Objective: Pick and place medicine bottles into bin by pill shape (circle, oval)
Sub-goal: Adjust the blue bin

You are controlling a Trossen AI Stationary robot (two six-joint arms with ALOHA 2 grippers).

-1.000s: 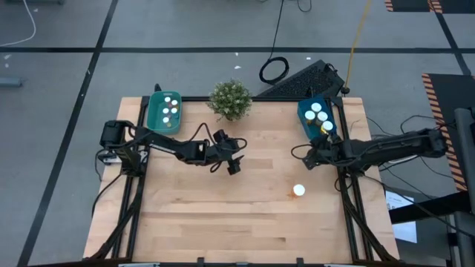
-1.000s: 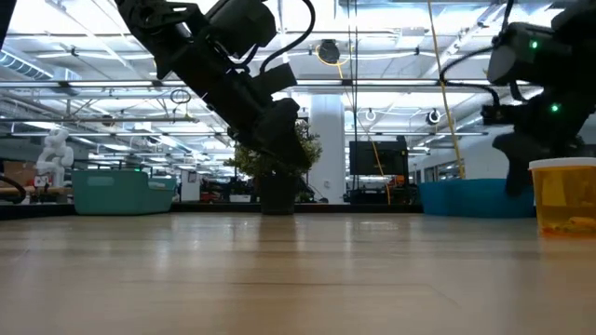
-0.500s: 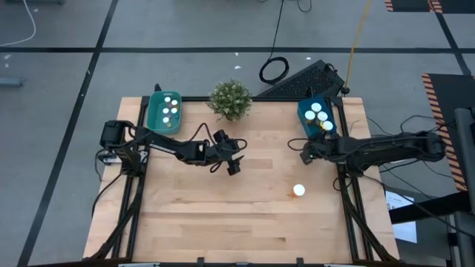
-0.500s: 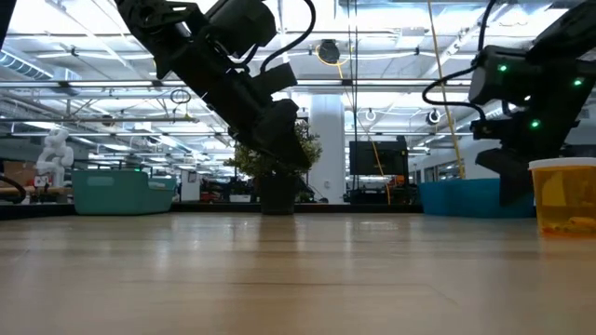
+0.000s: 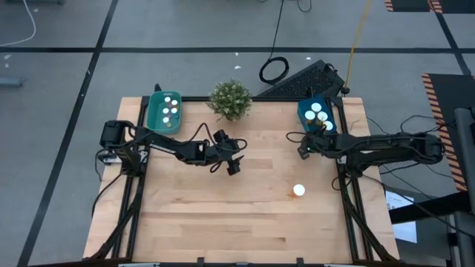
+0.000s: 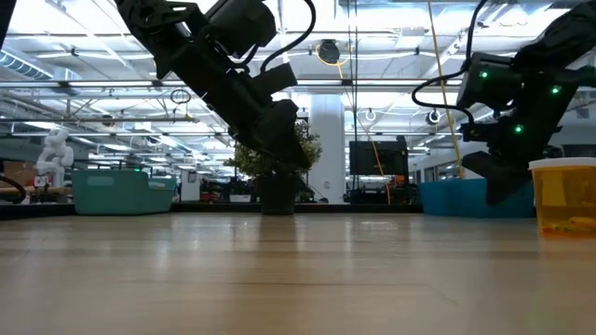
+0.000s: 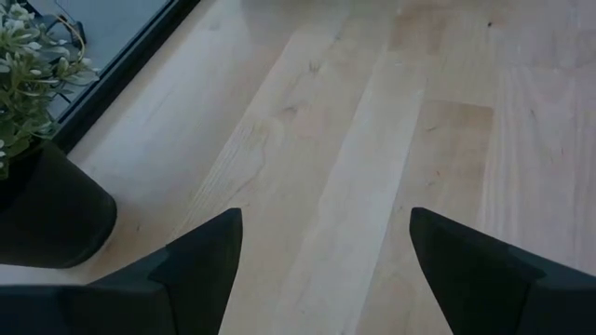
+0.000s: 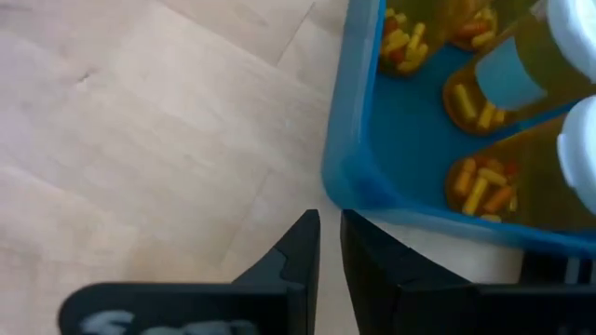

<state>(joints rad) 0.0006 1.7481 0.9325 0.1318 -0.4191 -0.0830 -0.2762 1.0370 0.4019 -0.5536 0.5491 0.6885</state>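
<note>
One orange medicine bottle (image 5: 298,190) with a white cap stands alone on the wooden table at the right (image 6: 563,195). Several more bottles (image 5: 318,116) lie in the blue bin (image 5: 305,123) at the far right; the right wrist view shows oblong yellow and orange pills (image 8: 480,186) in them. Other white-capped bottles (image 5: 170,110) sit in the green bin (image 5: 154,117) at the far left. My right gripper (image 5: 302,148) hovers shut and empty just left of the blue bin's near corner (image 8: 345,177). My left gripper (image 5: 234,167) hangs open over bare table near the middle (image 7: 326,251).
A potted plant (image 5: 230,99) stands at the far edge between the two bins, its dark pot (image 7: 47,205) close to my left gripper. The near half of the table (image 5: 223,222) is bare wood. A black speckled panel lies beyond the far edge.
My right gripper has come down toward the blue bin's near corner, moving a little toward the table's left and far edges. Its fingers have just closed. The lone bottle and my left arm have kept still.
</note>
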